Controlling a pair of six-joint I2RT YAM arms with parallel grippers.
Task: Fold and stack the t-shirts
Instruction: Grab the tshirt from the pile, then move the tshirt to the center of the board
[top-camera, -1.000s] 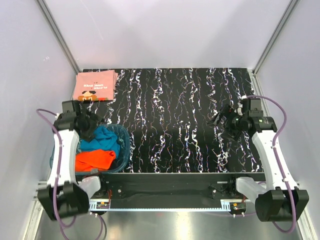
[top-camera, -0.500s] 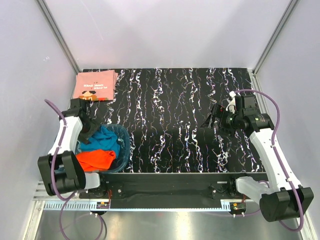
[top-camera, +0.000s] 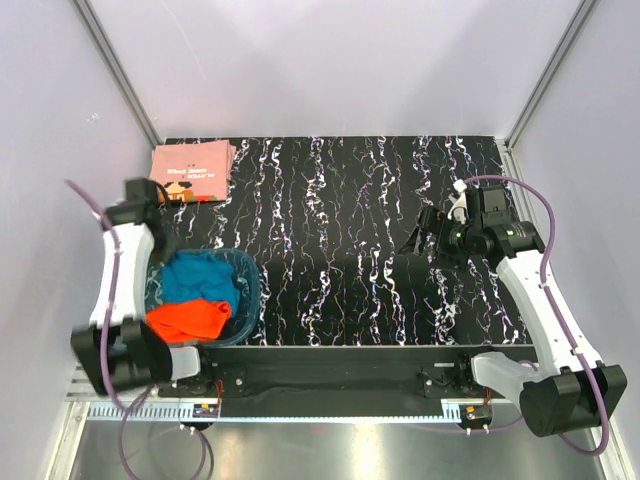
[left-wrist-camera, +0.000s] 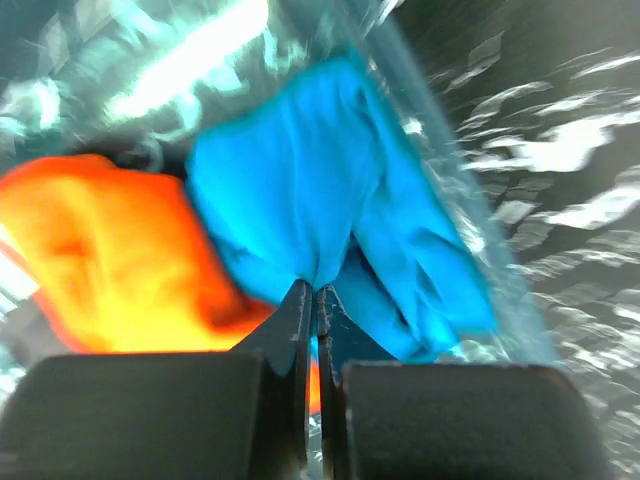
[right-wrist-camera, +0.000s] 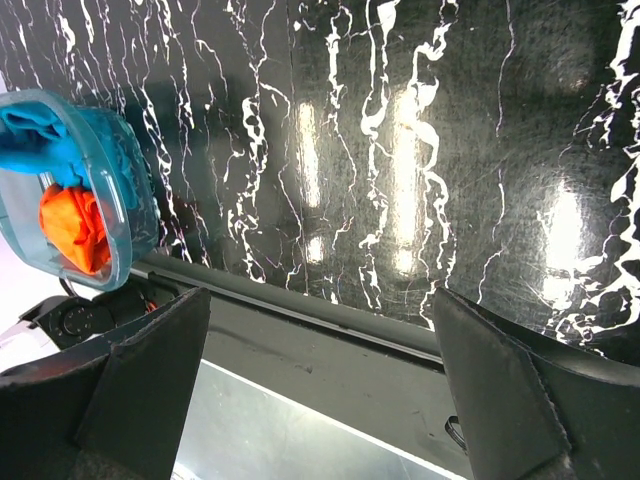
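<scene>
One thin pinch of teal-blue cloth t-shirt (left-wrist-camera: 290, 170) is clamped in the left gripper (left-wrist-camera: 315, 292); slippage on lifting is risked; the right gripper (right-wrist-camera: 320, 300) is spread wide.

Item: bench (top-camera: 350, 210). Black glossy top streaked with white marble-like veins that run from top to bottom of the frame. It fills the middle of the top view, with a dark rail (top-camera: 340, 362) along its lower edge. Light patches reflect off it in the right wrist view.

Lying on it:
1. pink shirt (top-camera: 190, 172), folded flat into a rectangle, white and orange print facing up, in the upper left corner.
2. tub (top-camera: 256, 295), clear blue-tinted plastic, lower left, below the pink shirt and not touching it.
</scene>
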